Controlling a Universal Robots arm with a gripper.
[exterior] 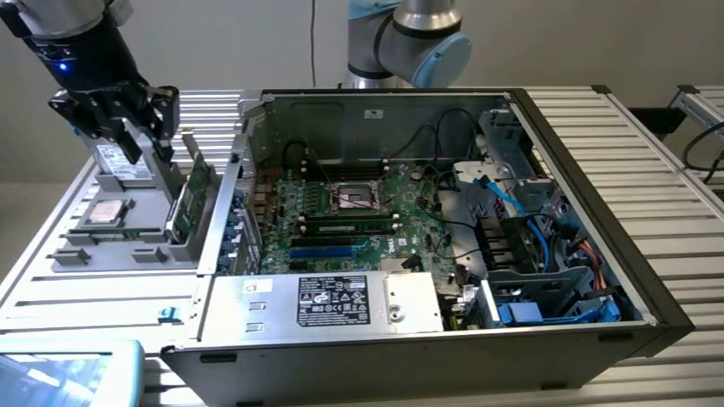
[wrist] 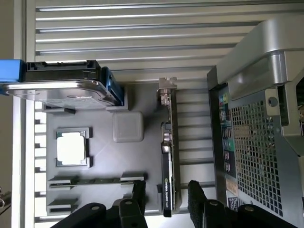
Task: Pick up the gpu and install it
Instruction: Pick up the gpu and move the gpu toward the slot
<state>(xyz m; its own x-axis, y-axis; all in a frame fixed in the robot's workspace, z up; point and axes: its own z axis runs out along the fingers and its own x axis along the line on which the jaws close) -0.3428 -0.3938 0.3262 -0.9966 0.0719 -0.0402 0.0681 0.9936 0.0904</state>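
Open claw [wrist: 166, 185] straddles the gpu [wrist: 170, 137] — thin green card standing on edge, seemingly untouched.

Note that the gpu [wrist: 168, 142] shows a dark matt face and a bright bare-metal bracket, and it stands in a smooth, matt grey plastic tray [wrist: 107, 161]. The gripper [wrist: 166, 189] has matt black fingers [wrist: 195, 192] with a textured pad surface. You will see the desk [wrist: 142, 28] as ribbed, satin-finished metal and the computer case [wrist: 251, 156] as grey sheet metal with a perforated grille.
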